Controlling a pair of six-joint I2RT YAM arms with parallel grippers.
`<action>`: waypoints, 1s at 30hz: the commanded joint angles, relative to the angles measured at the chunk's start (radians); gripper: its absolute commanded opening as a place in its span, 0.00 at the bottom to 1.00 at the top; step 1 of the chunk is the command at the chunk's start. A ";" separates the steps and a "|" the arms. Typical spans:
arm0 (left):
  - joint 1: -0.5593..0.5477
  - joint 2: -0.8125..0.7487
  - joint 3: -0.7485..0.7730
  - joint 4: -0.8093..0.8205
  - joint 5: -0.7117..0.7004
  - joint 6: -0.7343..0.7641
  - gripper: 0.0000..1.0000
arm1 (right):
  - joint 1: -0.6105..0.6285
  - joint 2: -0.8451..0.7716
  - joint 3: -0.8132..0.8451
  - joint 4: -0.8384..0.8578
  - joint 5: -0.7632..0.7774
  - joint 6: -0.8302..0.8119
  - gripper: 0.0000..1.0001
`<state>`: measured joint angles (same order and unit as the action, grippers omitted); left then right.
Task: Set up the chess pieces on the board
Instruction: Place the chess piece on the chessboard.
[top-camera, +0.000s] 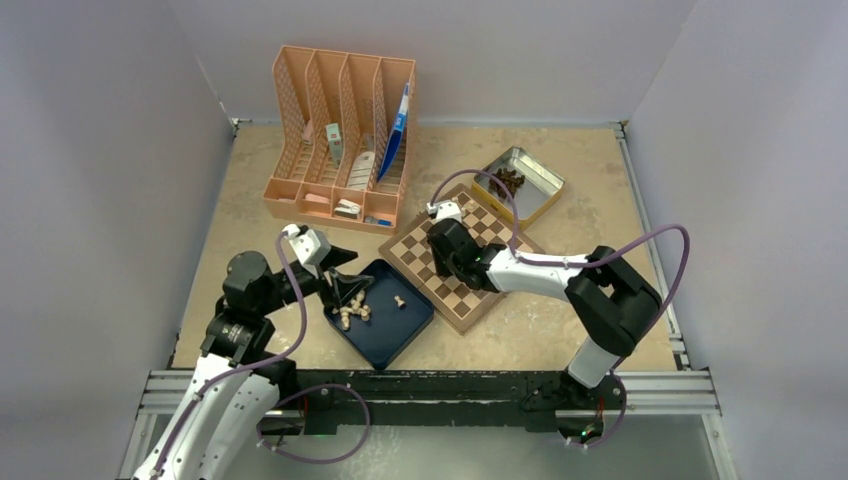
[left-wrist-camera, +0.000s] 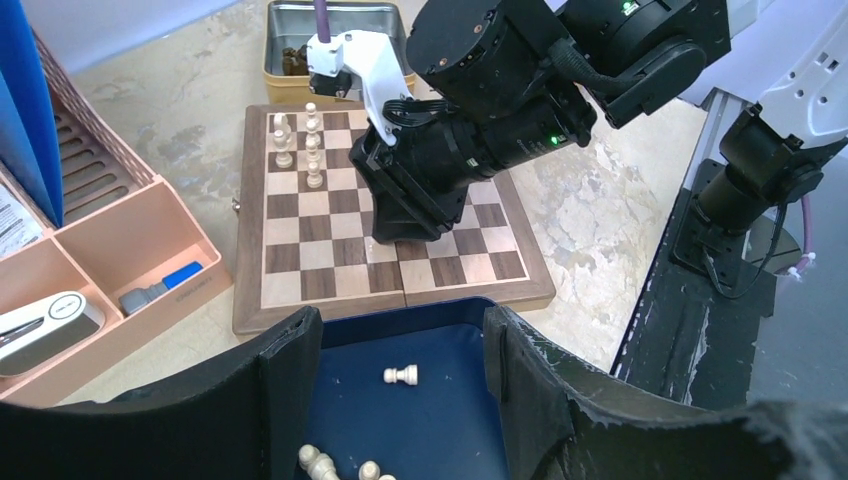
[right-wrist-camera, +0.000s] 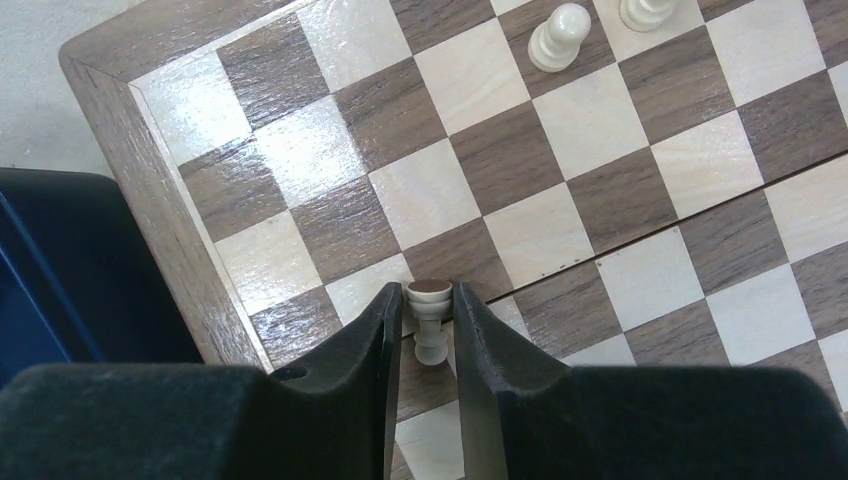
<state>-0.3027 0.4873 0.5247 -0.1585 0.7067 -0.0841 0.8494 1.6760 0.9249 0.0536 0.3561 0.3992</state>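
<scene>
The board is wood. Open grain shows in both its dark and pale squares, and the finish has a soft sheen; pale squares toward the upper left of the right wrist view catch glare. The chess pieces are smooth, pale turned wood, lightly glossy. The one in the right hand shows a dull brown pad on its base. The fingers of the left hand are black, matt and grainy. The tray is dark blue and smooth, with little shine. The tin is bright bare metal inside. The organiser is matt peach plastic lattice. The bench looks like mottled, matt stone.
</scene>
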 joint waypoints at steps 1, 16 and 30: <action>-0.003 -0.004 -0.002 0.010 -0.032 0.026 0.60 | -0.003 -0.008 -0.015 0.034 0.039 0.002 0.29; -0.002 -0.004 0.001 0.000 -0.026 0.030 0.60 | -0.003 -0.081 -0.011 -0.052 0.053 0.096 0.37; -0.003 0.013 0.005 -0.008 -0.005 0.030 0.60 | -0.003 -0.048 -0.028 -0.091 0.070 0.130 0.28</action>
<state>-0.3027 0.4892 0.5247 -0.2001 0.6773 -0.0814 0.8497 1.6436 0.9180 -0.0319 0.3988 0.5079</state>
